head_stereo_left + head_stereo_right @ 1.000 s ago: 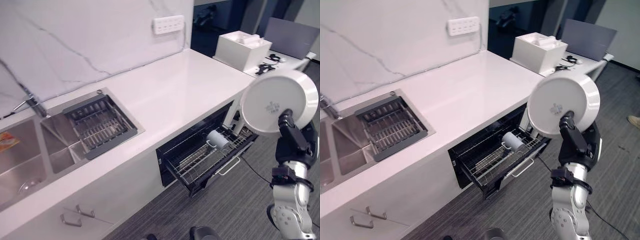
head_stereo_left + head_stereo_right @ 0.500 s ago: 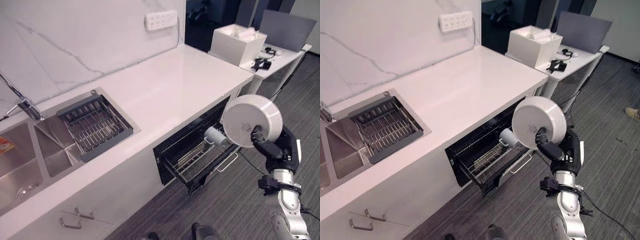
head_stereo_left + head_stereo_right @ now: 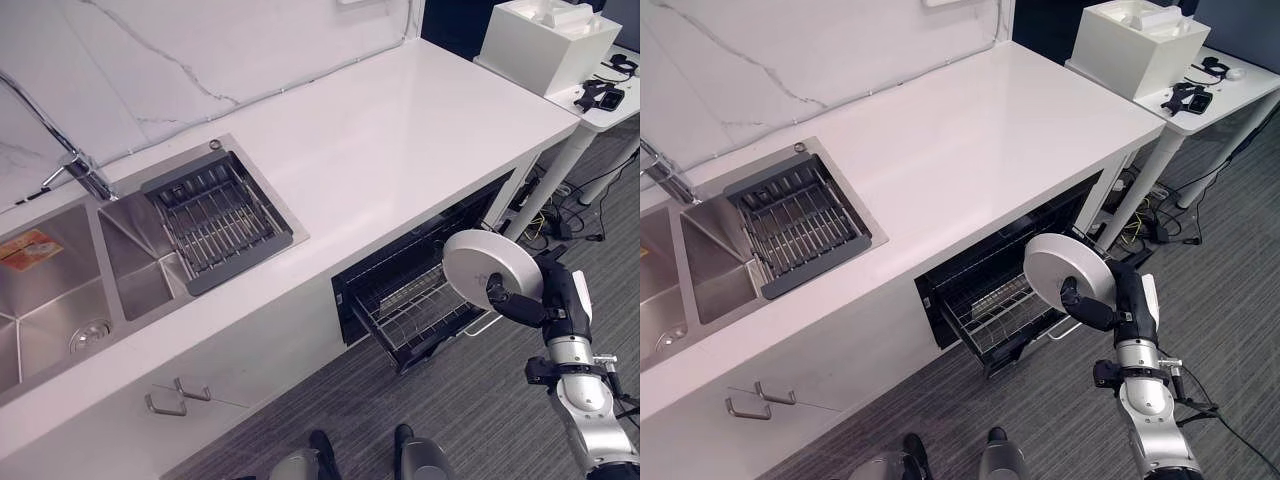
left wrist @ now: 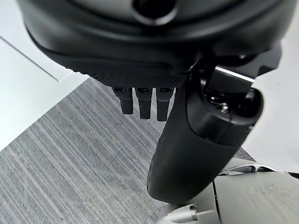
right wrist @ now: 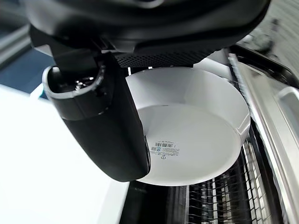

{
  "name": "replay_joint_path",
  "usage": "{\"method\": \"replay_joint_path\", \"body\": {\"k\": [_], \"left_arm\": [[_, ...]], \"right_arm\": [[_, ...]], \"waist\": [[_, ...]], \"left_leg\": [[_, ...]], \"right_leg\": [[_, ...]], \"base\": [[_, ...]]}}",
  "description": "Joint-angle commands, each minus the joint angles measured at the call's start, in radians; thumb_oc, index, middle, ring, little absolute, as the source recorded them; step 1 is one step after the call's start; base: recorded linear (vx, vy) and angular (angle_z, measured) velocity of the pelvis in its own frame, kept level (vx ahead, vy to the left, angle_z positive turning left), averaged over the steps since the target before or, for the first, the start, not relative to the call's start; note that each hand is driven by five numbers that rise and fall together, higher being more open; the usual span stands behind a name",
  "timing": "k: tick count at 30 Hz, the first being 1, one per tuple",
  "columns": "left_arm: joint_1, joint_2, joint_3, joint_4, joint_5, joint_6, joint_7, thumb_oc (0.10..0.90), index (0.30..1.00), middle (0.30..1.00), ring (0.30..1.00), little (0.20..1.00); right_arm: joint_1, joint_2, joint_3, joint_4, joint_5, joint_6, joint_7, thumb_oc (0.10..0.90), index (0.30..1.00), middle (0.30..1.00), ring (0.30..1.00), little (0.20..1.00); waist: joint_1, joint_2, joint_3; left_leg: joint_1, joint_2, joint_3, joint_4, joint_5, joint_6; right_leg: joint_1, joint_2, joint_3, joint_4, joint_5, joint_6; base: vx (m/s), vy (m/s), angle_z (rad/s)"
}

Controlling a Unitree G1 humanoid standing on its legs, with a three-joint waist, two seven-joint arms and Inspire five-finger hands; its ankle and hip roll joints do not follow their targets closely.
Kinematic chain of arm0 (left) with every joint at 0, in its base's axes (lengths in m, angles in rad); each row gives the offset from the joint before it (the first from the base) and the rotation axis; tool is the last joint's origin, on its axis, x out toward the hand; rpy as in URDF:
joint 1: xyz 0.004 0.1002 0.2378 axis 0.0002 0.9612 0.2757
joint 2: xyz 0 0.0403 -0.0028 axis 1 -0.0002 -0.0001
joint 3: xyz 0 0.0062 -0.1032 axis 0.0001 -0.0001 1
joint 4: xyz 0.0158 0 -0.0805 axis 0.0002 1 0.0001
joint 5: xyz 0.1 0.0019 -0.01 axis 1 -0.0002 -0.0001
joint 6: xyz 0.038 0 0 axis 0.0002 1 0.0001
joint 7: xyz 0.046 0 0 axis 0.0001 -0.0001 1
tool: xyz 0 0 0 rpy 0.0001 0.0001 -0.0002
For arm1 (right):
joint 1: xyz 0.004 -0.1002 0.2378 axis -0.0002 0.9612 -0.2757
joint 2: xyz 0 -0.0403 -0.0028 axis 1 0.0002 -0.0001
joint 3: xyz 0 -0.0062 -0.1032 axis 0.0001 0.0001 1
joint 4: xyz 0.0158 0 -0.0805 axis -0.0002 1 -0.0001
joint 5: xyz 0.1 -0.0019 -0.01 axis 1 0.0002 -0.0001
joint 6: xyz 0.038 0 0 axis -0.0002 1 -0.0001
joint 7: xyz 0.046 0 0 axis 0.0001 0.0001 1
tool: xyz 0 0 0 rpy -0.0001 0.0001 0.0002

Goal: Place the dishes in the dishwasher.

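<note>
— Below the counter [image 3: 400, 130], what is open?

— The dishwasher [image 3: 400, 280], with its rack [image 3: 415, 315] pulled out over the floor. Just above the rack's outer end hangs the plate [image 3: 480, 268], tilted on edge with its underside turned up toward the head camera.

— How will the plate handle?

— My guess: stiff, glazed, slick, moderately heavy for one hand, and likely to chip if it knocks the wires. The rim is the place to hold it (the face gives fingers nothing to catch).

— And the look of it?

— Round, plain white, shallow, with a flat base and a small label [image 5: 164, 148] at its centre.

— Who has it?

— The right hand [image 3: 512, 300], thumb curled over the underside by the rim, fingers behind the plate, pinching it.

— The left hand [image 4: 140, 100]?

— Over grey carpet beside the cabinet, fingers hanging straight and loose, holding nothing.
</note>
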Motion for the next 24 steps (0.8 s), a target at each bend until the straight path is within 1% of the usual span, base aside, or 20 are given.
{"method": "replay_joint_path", "body": {"k": [1, 4, 5, 6, 8, 9, 10, 13, 18, 24], "left_arm": [[-0.009, 0.051, 0.000, -0.024, 0.030, -0.022, -0.017, 0.800, 0.900, 0.900, 0.900, 0.900], [-0.017, 0.057, 0.002, -0.029, 0.037, -0.016, -0.025, 0.800, 0.900, 0.900, 0.900, 0.900], [-0.016, 0.061, 0.005, -0.031, 0.045, -0.012, -0.029, 0.800, 0.900, 0.900, 0.900, 0.900], [-0.016, 0.062, 0.005, -0.031, 0.046, -0.011, -0.029, 0.800, 0.900, 0.900, 0.900, 0.900], [-0.015, 0.067, 0.007, -0.033, 0.055, -0.004, -0.030, 0.800, 0.900, 0.900, 0.900, 0.900], [-0.015, 0.073, 0.011, -0.035, 0.063, 0.002, -0.033, 0.800, 0.900, 0.900, 0.900, 0.900], [-0.016, 0.075, 0.011, -0.035, 0.064, 0.004, -0.034, 0.800, 0.900, 0.900, 0.900, 0.900], [-0.023, 0.090, 0.009, -0.040, 0.074, 0.016, -0.039, 0.800, 0.900, 0.900, 0.900, 0.900], [-0.035, 0.110, 0.001, -0.050, 0.071, 0.024, -0.043, 0.800, 0.900, 0.900, 0.900, 0.900], [-0.051, 0.135, -0.011, -0.063, 0.058, 0.034, -0.047, 0.800, 0.900, 0.900, 0.900, 0.900]], "right_arm": [[-0.125, -0.075, -0.046, -0.079, -0.062, -0.130, -0.009, 0.400, 0.300, 0.300, 0.300, 0.300], [-0.132, -0.102, -0.039, -0.072, -0.113, -0.133, -0.004, 0.400, 0.300, 0.300, 0.300, 0.300], [-0.135, -0.124, -0.032, -0.072, -0.163, -0.137, 0.002, 0.400, 0.300, 0.300, 0.300, 0.300], [-0.136, -0.128, -0.031, -0.072, -0.170, -0.137, 0.004, 0.400, 0.300, 0.300, 0.300, 0.300], [-0.143, -0.153, -0.024, -0.072, -0.220, -0.139, 0.024, 0.400, 0.300, 0.300, 0.300, 0.300], [-0.152, -0.181, -0.011, -0.073, -0.268, -0.143, 0.044, 0.400, 0.300, 0.300, 0.300, 0.300], [-0.155, -0.188, -0.007, -0.072, -0.282, -0.144, 0.052, 0.400, 0.300, 0.300, 0.300, 0.300], [-0.185, -0.242, 0.043, -0.057, -0.362, -0.150, 0.079, 0.400, 0.300, 0.300, 0.300, 0.300], [-0.230, -0.306, 0.111, -0.041, -0.428, -0.161, 0.107, 0.400, 0.300, 0.300, 0.300, 0.300], [-0.312, -0.369, 0.229, 0.024, -0.579, -0.201, 0.046, 0.400, 0.300, 0.300, 0.300, 0.300]], "waist": [[0.015, -0.022, -0.014], [0.019, -0.024, -0.014], [0.025, -0.027, -0.011], [0.025, -0.027, -0.013], [0.031, -0.031, -0.010], [0.036, -0.033, -0.009], [0.038, -0.034, -0.007], [0.051, -0.041, -0.005], [0.068, -0.051, 0.005], [0.100, -0.058, 0.027]], "left_leg": [[0.040, 0.022, -0.126, 0.010, -0.122, -0.054], [0.035, 0.021, -0.132, 0.010, -0.117, -0.052], [0.042, 0.019, -0.137, 0.010, -0.121, -0.051], [0.037, 0.019, -0.138, 0.010, -0.117, -0.051], [0.043, 0.018, -0.142, 0.010, -0.121, -0.051], [0.043, 0.017, -0.146, 0.010, -0.120, -0.051], [0.043, 0.017, -0.147, 0.010, -0.120, -0.051], [0.039, 0.016, -0.156, 0.010, -0.118, -0.049], [0.031, 0.014, -0.168, 0.010, -0.113, -0.047], [0.025, 0.012, -0.180, 0.010, -0.103, -0.043]], "right_leg": [[0.022, -0.042, -0.010, 0.022, -0.057, 0.062], [0.022, -0.038, -0.015, 0.022, -0.055, 0.058], [0.032, -0.037, -0.018, 0.022, -0.060, 0.058], [0.028, -0.036, -0.018, 0.022, -0.056, 0.057], [0.037, -0.036, -0.020, 0.022, -0.061, 0.058], [0.039, -0.035, -0.023, 0.022, -0.062, 0.057], [0.040, -0.035, -0.024, 0.022, -0.062, 0.057], [0.042, -0.032, -0.028, 0.022, -0.063, 0.056], [0.042, -0.030, -0.032, 0.022, -0.062, 0.055], [0.045, -0.032, -0.050, 0.022, -0.059, 0.051]], "base": [[0.04, -0.005, 0.07], [0.04, -0.012, 0.07], [0.04, -0.015, 0.08], [0.05, -0.020, 0.11], [0.05, -0.021, 0.14], [0.05, -0.024, 0.10], [0.04, -0.032, 0.07], [0.02, -0.045, 0.10], [0.02, -0.039, 0.09], [-0.01, -0.037, 0.10]]}}
